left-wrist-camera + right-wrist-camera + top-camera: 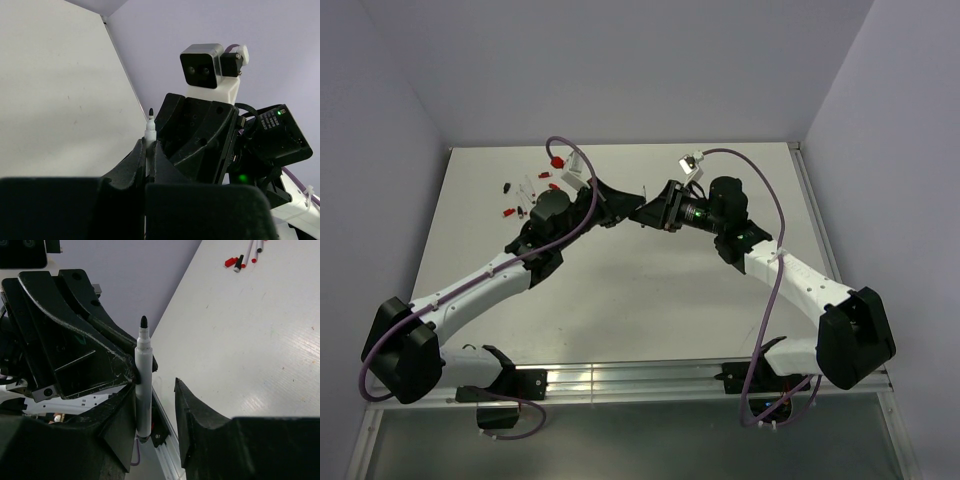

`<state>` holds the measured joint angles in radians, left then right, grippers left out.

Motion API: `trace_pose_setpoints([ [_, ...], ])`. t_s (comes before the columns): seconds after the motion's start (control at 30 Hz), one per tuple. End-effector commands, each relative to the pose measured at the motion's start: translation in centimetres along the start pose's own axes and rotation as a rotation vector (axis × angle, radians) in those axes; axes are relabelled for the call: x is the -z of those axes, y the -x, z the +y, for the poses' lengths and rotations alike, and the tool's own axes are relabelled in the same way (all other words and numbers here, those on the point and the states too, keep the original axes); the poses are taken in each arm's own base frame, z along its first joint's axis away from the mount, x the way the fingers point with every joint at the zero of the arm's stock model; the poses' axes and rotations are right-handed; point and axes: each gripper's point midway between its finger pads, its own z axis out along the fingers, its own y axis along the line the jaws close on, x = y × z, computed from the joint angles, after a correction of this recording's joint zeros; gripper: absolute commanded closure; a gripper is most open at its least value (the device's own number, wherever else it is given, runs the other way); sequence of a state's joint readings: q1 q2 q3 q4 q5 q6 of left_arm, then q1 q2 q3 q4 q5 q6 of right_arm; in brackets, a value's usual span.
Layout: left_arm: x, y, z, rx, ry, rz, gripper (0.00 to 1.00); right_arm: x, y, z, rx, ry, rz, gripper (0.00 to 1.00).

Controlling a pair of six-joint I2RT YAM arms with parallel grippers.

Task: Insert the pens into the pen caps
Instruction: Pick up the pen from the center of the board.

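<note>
Your left gripper (150,156) is clenched on a pen (149,131). In the left wrist view the white barrel rises out of the pinch at lower centre of the frame, black nib uppermost. The nib end is left bare and pointing away from the fingers. I judge that is deliberate, since it is the end a cap must slide over.

Your right gripper (154,390) is released and grasps nothing. In its own view the rear half of the same pen hangs down between its fingers. The barrel lies against the finger at lower left of the frame. The finger at lower right stands clear of it, with the table (260,350) showing through the gap. That placement reads as a handover or a regrip being set up. If the right takes the rear of the barrel, the left would be free to fetch a cap. Because the pen sits off-centre in the right's gap, closing will likely press the barrel sideways against the left's hold, so watch for it tilting.

In the top view the two grippers meet nose to nose at upper centre of the frame, above the table. No cap is near the nib in any view.

The other pens (249,247) and a red cap (230,262) lie loose on the table in the upper right corner of the right wrist view. In the top view that cluster is at upper left, well apart from both grippers.
</note>
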<state>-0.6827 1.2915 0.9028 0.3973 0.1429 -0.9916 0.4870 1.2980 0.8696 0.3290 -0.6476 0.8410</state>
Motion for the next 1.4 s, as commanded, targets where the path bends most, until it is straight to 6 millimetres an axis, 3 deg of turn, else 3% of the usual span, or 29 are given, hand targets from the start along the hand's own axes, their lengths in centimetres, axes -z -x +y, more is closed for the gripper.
trace_pose_setpoints([
  [0.0,0.0,0.6,-2.0,0.0,-0.068,-0.023,1.0,-0.2,1.9,2.8,0.064,0.072,-0.047,0.6],
  [0.23,0.1,0.2,-1.8,-0.001,-0.068,-0.023,1.0,-0.3,1.8,2.8,0.057,0.077,-0.041,0.74],
  [0.5,0.5,0.1,-1.7,-0.008,-0.063,-0.033,1.0,-0.2,1.7,2.4,0.067,0.048,-0.036,1.0],
  [0.57,0.6,0.0,-1.4,-0.014,-0.053,-0.032,1.0,-0.1,1.7,2.3,0.073,0.042,-0.037,1.0],
  [0.7,1.0,0.5,-1.2,-0.038,-0.027,-0.05,0.84,0.1,1.5,1.8,0.086,0.008,-0.035,1.0],
  [0.9,2.4,1.6,-0.2,-0.079,0.063,-0.095,0.78,0.8,1.6,1.6,0.115,-0.029,-0.05,1.0],
  [1.1,3.5,4.3,0.9,-0.13,0.18,-0.202,0.71,1.0,1.2,1.3,0.138,-0.041,-0.028,1.0],
  [1.23,4.6,7.1,2.9,-0.153,0.34,-0.278,0.67,1.4,0.8,0.1,0.171,-0.098,-0.008,1.0],
  [1.3,5.6,8.5,6.8,-0.151,0.519,-0.292,0.7,1.9,0.6,-0.5,0.201,-0.139,0.0,1.0],
  [1.33,5.9,9.9,7.1,-0.147,0.556,-0.317,0.71,2.1,0.8,-0.7,0.217,-0.16,-0.008,1.0],
  [1.37,6.8,10.8,10.1,-0.146,0.667,-0.32,0.71,2.2,0.8,-1.0,0.24,-0.176,-0.001,1.0],
])
